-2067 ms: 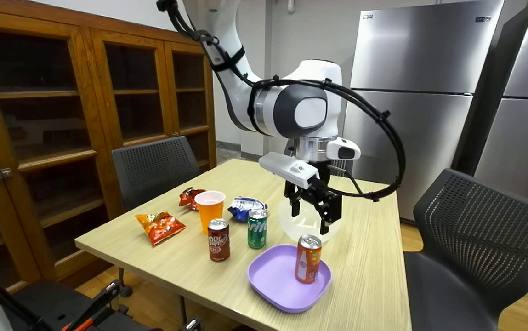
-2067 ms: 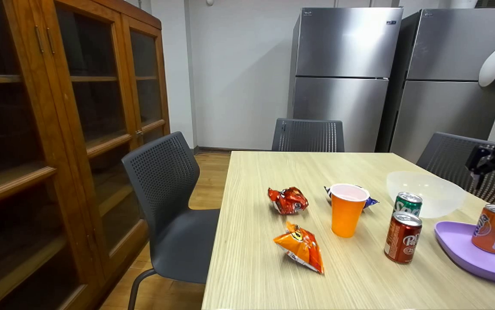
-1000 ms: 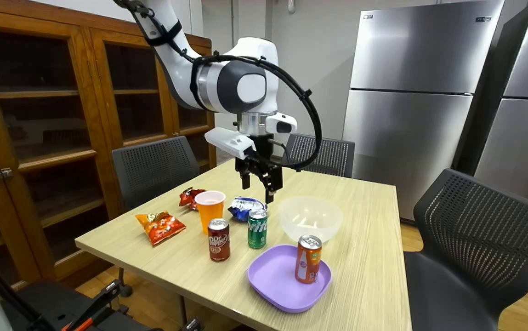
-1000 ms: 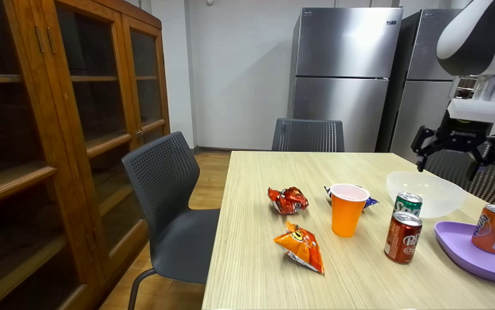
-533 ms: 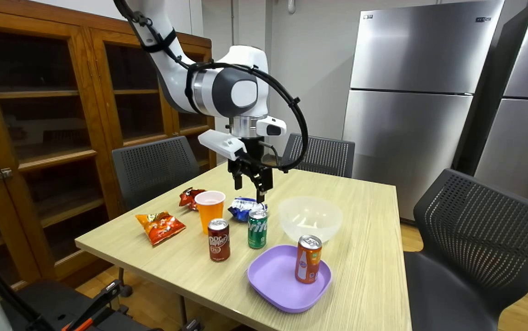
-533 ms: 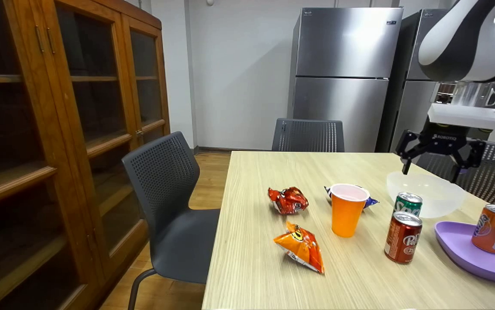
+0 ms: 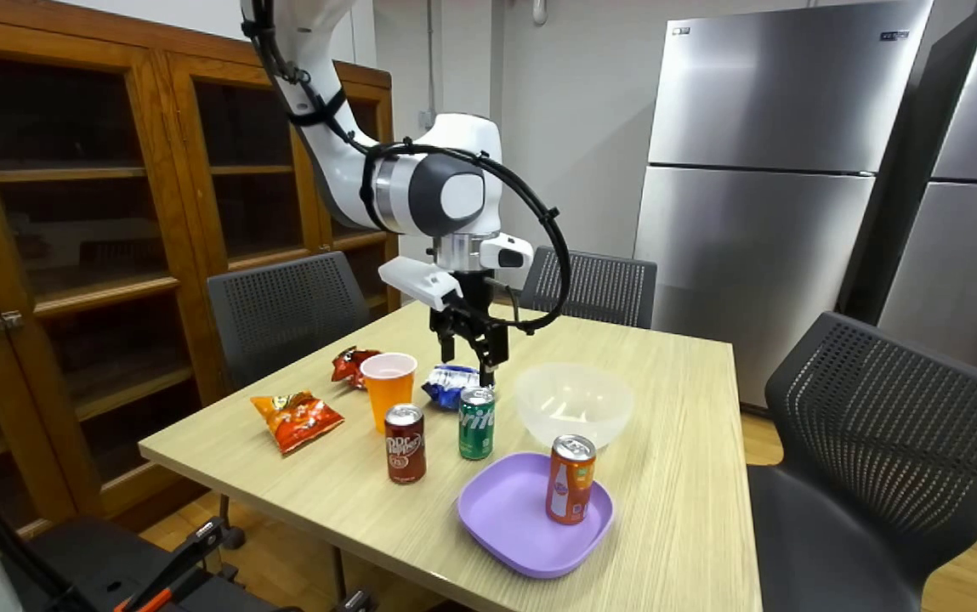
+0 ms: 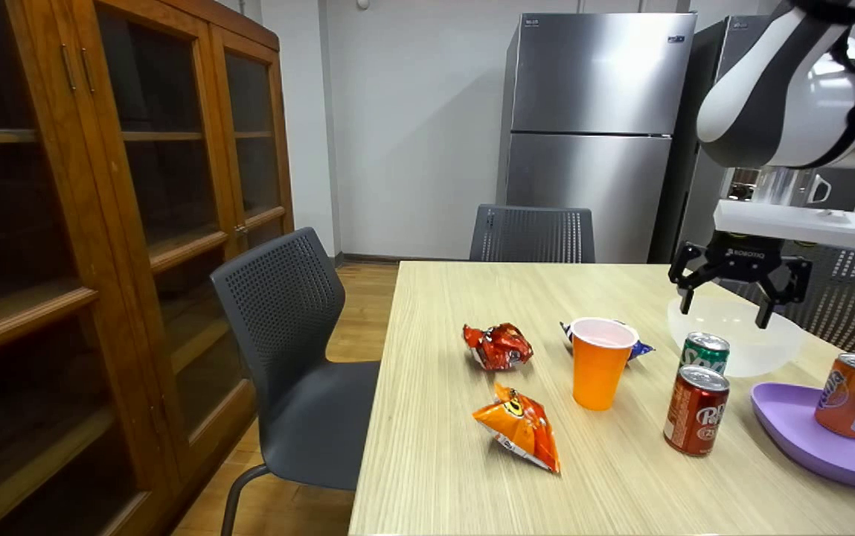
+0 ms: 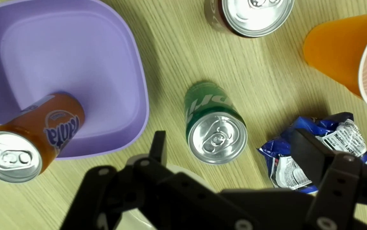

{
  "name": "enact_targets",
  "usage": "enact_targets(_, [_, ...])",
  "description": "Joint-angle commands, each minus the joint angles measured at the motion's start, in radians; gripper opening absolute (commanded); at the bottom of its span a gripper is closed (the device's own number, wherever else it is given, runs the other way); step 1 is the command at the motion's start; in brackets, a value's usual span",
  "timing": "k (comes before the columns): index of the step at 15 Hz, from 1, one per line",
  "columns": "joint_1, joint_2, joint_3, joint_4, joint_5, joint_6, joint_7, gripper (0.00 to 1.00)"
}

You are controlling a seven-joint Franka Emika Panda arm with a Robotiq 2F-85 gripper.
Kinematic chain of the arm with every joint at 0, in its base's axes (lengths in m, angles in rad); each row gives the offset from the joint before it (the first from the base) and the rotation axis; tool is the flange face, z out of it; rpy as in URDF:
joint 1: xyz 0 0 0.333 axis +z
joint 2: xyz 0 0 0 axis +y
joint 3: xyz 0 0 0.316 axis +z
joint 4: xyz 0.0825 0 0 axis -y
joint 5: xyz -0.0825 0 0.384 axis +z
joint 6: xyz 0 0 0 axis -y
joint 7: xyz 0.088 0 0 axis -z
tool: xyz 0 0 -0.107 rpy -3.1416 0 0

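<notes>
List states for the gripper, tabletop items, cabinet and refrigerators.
Gripper: open, holding nothing.
Sprite can: upright, tab flat.
Purple plate: right side up.
Fanta can: upright on the plate, tab flat.
Dr Pepper can: upright.
Orange cup: upright, uncovered.
Bowl: right side up, uncovered.
Blue snack bag: lying, seal unclear.
Red snack bag: lying, seal unclear.
Orange snack bag: lying, seal unclear.
Cabinet: closed where visible.
Refrigerators: closed where visible.

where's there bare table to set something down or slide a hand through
In an exterior view, the table looks bare beyond the bowl, and between bowl, purple plate and the edge by the picture-right chair. It's crowded around the green can: bowl, plate, blue packet and maroon can, with open fingers above.
</notes>
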Motion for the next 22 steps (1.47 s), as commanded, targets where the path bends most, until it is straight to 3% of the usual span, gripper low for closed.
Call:
enact_targets(1, [0.006, 0.072, 0.002, 0.065, 0.01, -0.004, 0.031, 1.0])
enact_targets(16, [0.0, 0.262, 0.006, 0.219, 0.031, -0.041, 0.02, 1.0])
enact_targets(17, [0.0, 0.268, 0.006, 0.224, 0.032, -0.043, 0.019, 0.75])
enact_targets(18, [-0.001, 0.272, 0.006, 0.228, 0.034, -0.044, 0.019, 0.74])
enact_targets(22, [-0.001, 0.279, 0.007, 0.237, 0.035, -0.048, 0.018, 0.42])
